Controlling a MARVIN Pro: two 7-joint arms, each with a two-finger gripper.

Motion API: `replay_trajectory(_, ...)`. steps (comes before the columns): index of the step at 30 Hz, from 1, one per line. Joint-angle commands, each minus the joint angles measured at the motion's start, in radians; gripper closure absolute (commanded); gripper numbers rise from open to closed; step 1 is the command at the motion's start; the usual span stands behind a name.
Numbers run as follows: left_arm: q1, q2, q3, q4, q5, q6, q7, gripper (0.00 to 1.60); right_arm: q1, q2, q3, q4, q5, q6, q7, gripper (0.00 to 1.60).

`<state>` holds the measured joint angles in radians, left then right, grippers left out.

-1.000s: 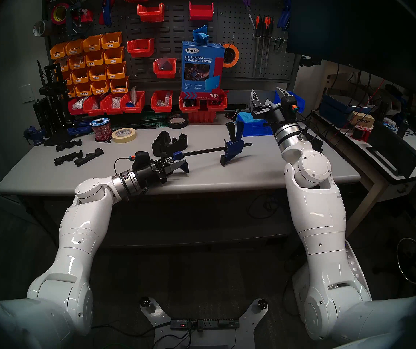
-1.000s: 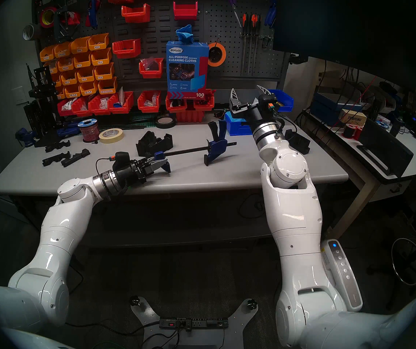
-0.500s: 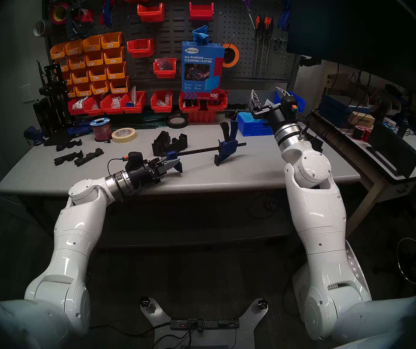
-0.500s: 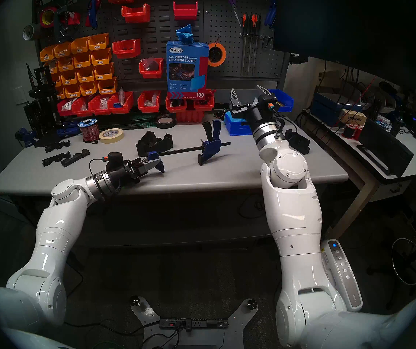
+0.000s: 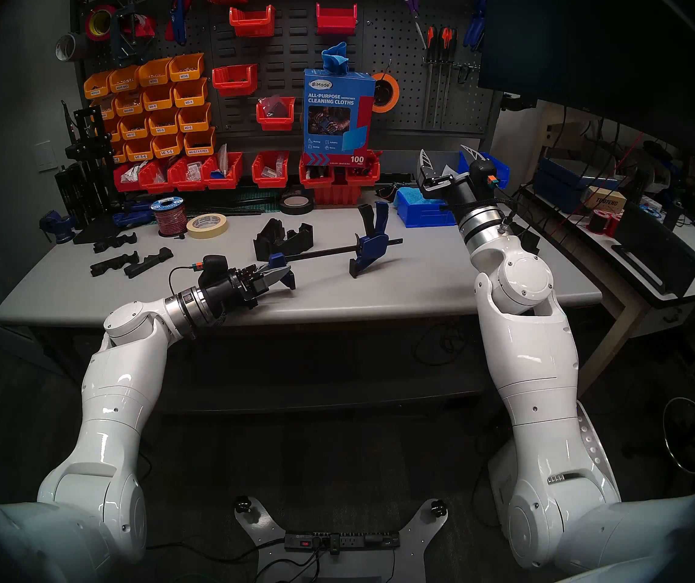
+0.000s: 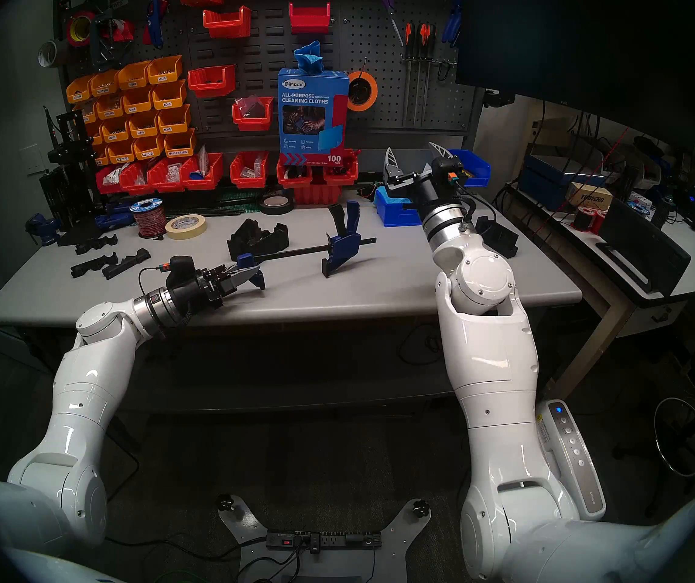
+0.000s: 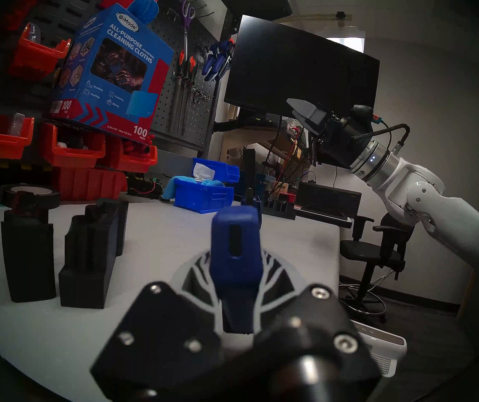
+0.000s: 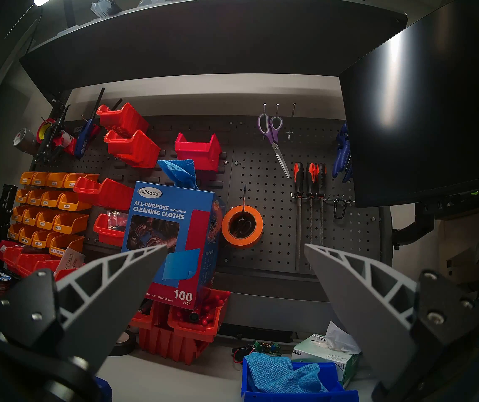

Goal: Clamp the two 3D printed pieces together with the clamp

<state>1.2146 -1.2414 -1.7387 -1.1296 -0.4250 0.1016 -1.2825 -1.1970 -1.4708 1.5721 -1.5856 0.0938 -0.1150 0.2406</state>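
1. Head views: the left gripper [image 5: 280,275] is closed on the blue fixed jaw at the left end of the clamp [image 5: 329,254], low over the table [image 5: 421,292].
2. The clamp's black bar runs from that jaw up and to the right to the blue sliding body [image 5: 369,250], whose black trigger handle sticks upward.
3. The two black pieces [image 5: 282,239] stand side by side on the table just behind the bar's left end, outside the clamp's jaws.
4. Left wrist view: the blue jaw [image 7: 237,247] sits pinched between the grey fingers [image 7: 273,279], with the pieces [image 7: 87,256] to the left, apart from it.
5. The right gripper [image 5: 449,157] hangs raised over the table's back right, near the blue bin [image 5: 421,210].
6. Right wrist view: its fingers [image 8: 357,282] stand spread wide with nothing between them, facing the pegboard [image 8: 261,189].
7. A tape roll [image 5: 207,224] and flat black prints [image 5: 131,262] lie at the table's left.
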Motion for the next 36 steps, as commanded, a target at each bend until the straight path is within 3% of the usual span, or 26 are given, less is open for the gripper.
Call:
replay_trajectory(1, -0.019, 0.010, -0.031, -0.031, -0.030, 0.001, -0.016, 1.60, 0.029, 0.000, -0.001, -0.035, -0.002, -0.007, 0.001, 0.00)
replay_trajectory(36, -0.042, 0.046, -0.109, 0.061, -0.047, -0.024, -0.112, 1.60, 0.029, 0.000, -0.001, -0.034, -0.002, -0.007, 0.001, 0.00)
